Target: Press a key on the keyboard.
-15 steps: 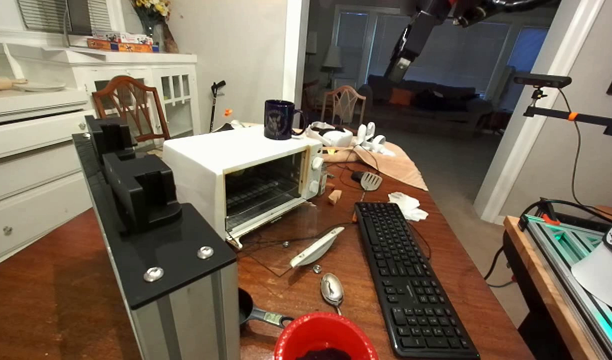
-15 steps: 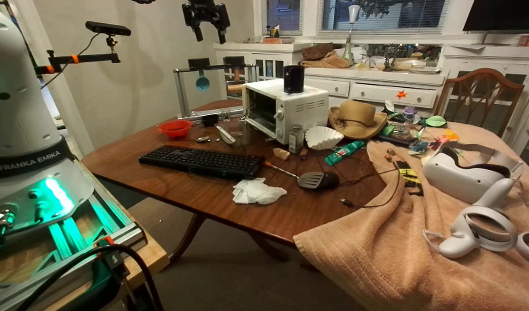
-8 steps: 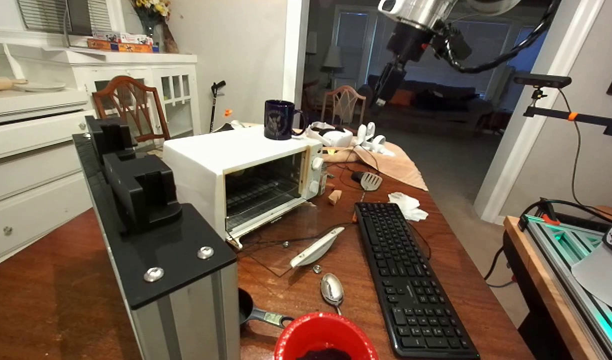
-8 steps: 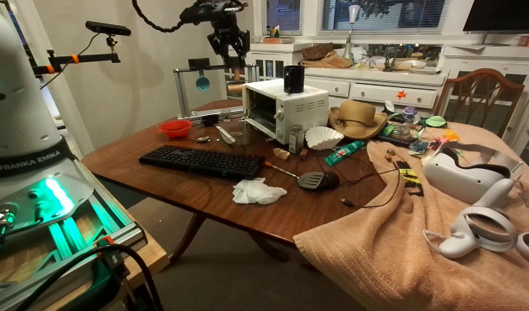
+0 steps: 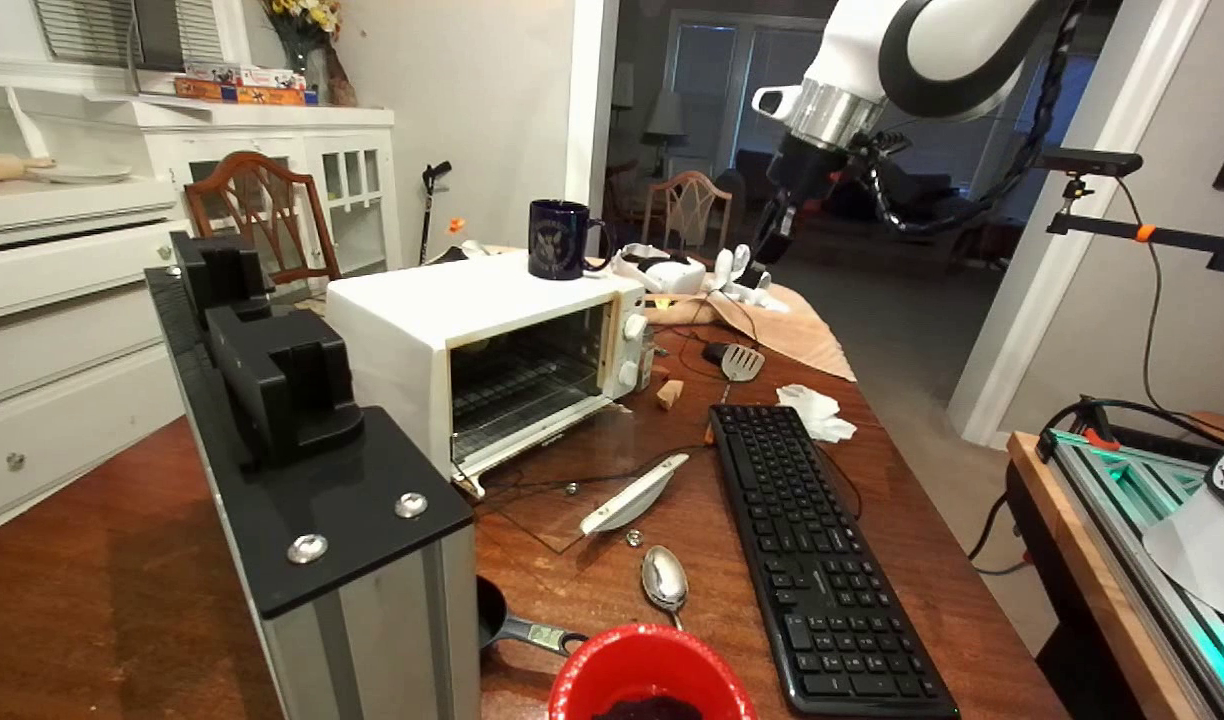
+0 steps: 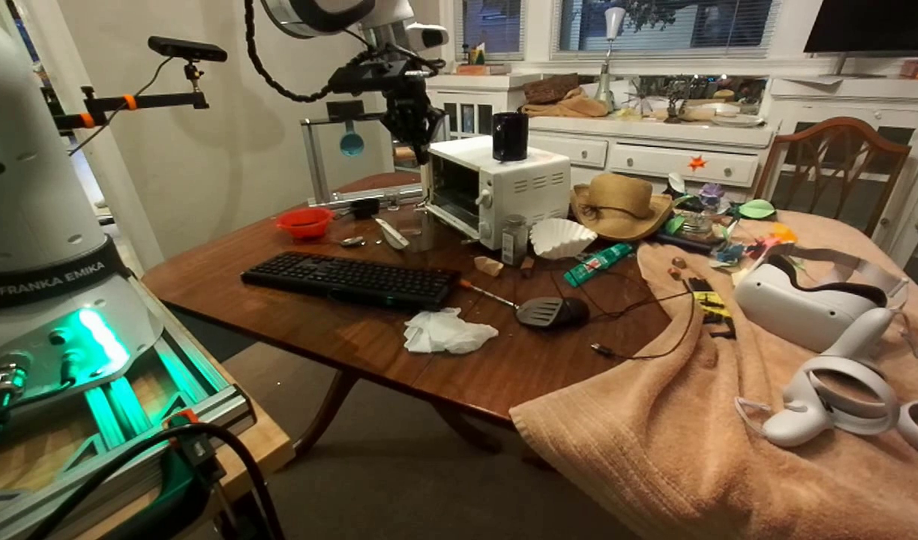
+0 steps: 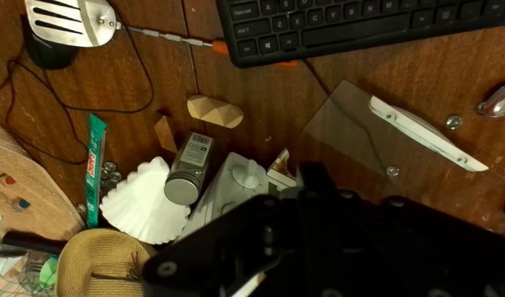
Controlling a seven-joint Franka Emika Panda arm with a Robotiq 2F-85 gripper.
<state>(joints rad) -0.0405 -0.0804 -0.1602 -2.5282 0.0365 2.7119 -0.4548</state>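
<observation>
Brown wood spreads wide as the table [image 6: 354,339], with a white toaster oven [image 6: 526,191] standing on it. Long and black, the keyboard [image 6: 346,281] lies flat near the oven, toward the table's edge. Above the tabletop, well apart from the keyboard, hangs the gripper [image 7: 316,175], its fingers pressed together. A red bowl [image 6: 305,232] sits near the keyboard's number-pad end, a dark mug [image 6: 510,137] stands upright on the oven, and a silver spoon [image 5: 664,576] rests near the bowl.

wrist view | keyboard [image 7: 353,28] — cropped top, right | in an exterior view | red bowl [image 5: 644,657] — cropped below
</observation>
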